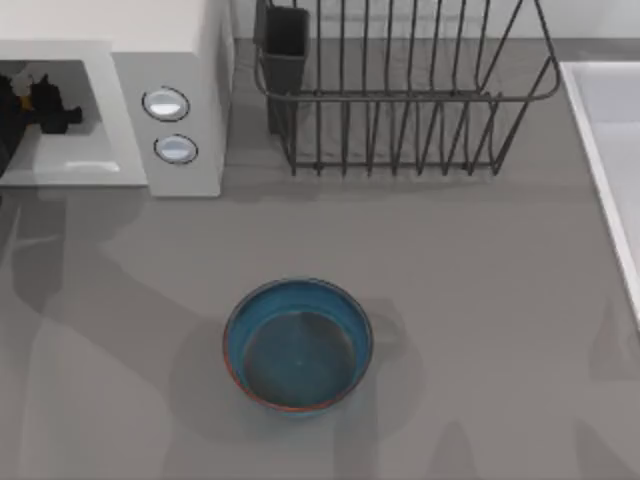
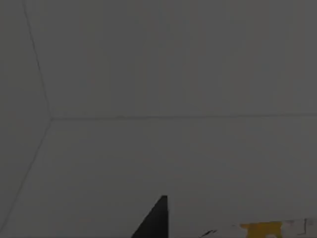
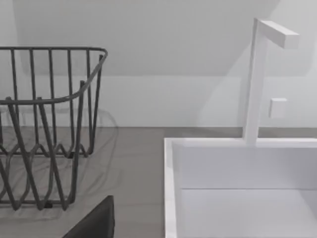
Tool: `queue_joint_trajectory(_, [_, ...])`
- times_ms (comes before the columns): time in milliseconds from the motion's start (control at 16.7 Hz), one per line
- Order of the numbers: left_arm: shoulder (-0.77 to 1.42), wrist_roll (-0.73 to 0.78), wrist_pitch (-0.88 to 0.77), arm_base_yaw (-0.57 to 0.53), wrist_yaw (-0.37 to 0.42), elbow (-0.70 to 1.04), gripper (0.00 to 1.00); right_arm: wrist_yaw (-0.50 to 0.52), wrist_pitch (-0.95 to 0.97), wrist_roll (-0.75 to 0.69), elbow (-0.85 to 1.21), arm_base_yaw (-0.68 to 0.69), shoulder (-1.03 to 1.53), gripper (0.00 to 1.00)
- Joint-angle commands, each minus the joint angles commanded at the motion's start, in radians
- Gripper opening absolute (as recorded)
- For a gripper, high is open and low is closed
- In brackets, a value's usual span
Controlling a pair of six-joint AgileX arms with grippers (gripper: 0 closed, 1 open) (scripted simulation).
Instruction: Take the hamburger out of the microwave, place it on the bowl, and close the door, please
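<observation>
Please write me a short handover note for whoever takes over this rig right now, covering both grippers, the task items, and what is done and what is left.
Left gripper: reached into the microwave cavity at the top view's left, close to the hamburger, whose wrapper edge shows in the left wrist view. A grasp cannot be confirmed.
Right arm: parked by the white sink, near the black wire rack.
Bowl: empty, on the table in front of the microwave and rack.
Done: the cavity is open and the left arm is inside.
Left: lift the hamburger out, set it on the bowl, close the door.
</observation>
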Motion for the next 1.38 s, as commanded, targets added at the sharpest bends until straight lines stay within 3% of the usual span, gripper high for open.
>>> queue_joint_trajectory(300, [-0.151,0.009,0.219,0.033,0.031,-0.398,0.0,0.0,0.0,0.0,0.0,0.0,0.0,1.0])
queue_joint_trajectory(540, [-0.232,0.014,0.335,0.051,0.047,-0.569,0.0,0.0,0.0,0.0,0.0,0.0,0.0,1.0])
queue_joint_trajectory(1020, [-0.26,0.017,0.334,0.048,0.046,-0.584,0.0,0.0,0.0,0.0,0.0,0.0,0.0,1.0])
queue_joint_trajectory(1380, [-0.507,0.018,0.073,0.048,0.043,-0.577,0.0,0.0,0.0,0.0,0.0,0.0,0.0,1.0])
